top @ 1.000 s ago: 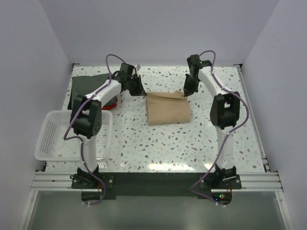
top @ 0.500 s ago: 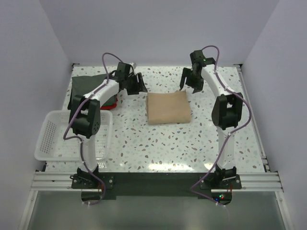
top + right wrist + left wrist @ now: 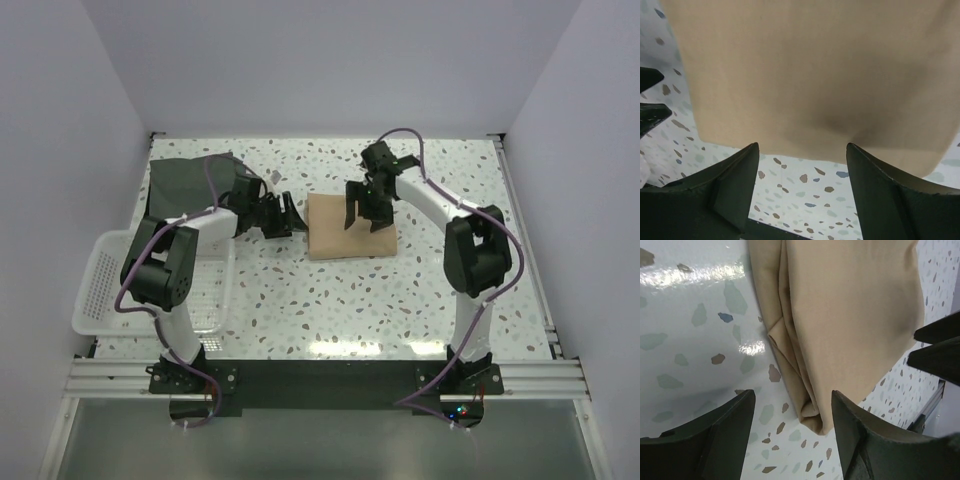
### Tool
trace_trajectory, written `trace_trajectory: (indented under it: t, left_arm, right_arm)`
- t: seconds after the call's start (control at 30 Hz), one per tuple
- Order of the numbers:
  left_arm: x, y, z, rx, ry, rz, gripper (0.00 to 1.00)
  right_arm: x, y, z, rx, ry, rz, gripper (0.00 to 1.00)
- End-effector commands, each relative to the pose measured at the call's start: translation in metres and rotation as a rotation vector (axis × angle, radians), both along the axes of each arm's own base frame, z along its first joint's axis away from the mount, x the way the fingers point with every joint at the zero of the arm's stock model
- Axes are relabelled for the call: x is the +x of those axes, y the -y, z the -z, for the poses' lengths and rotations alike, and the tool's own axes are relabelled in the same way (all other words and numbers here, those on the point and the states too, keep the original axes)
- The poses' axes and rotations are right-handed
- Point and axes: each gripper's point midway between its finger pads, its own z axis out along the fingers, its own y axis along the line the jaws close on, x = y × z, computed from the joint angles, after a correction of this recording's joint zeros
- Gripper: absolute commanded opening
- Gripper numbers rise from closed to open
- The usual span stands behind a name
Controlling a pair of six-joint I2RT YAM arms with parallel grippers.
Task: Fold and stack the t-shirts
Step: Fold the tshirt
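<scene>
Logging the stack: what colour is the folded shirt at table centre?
Plain tan shirt, clearest in the right wrist view.

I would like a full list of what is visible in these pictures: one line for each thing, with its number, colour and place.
folded shirt: one, tan, middle of the table, lying flat.
dark shirt: one, grey-green, far left corner of the table, lying folded.
basket: one, white plastic mesh, near left corner of the table.
table: one, white with coloured speckles, under everything.
cables: two, purple, one along each arm.
arms: two, white with black joints, bases at the near edge.
left hand: one, black, open, at the folded shirt's left edge.
right hand: one, black, open, over the folded shirt.
</scene>
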Motion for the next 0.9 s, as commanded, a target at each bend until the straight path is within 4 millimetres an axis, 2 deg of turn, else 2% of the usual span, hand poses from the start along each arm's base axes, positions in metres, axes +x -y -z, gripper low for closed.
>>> trace_trajectory:
  t: [0.0, 0.27, 0.37, 0.8, 0.87]
  left_arm:
    - [0.01, 0.014, -0.031, -0.125, 0.12, 0.033, 0.67]
    - [0.009, 0.017, -0.011, -0.15, 0.08, 0.011, 0.68]
    - [0.012, 0.015, -0.005, -0.136, 0.074, -0.008, 0.69]
    - [0.017, 0.011, 0.031, -0.11, -0.005, -0.104, 0.71]
    - [0.016, 0.012, 0.042, -0.094, -0.028, -0.119, 0.72]
  right_arm:
    - [-0.006, -0.01, 0.012, 0.041, -0.019, 0.004, 0.73]
    - [-0.019, -0.008, 0.066, -0.014, -0.137, -0.005, 0.73]
    - [-0.025, -0.011, 0.074, -0.023, -0.159, -0.014, 0.73]
    - [-0.034, -0.015, 0.08, -0.043, -0.171, -0.036, 0.73]
    - [-0.035, -0.016, 0.079, -0.046, -0.17, -0.041, 0.73]
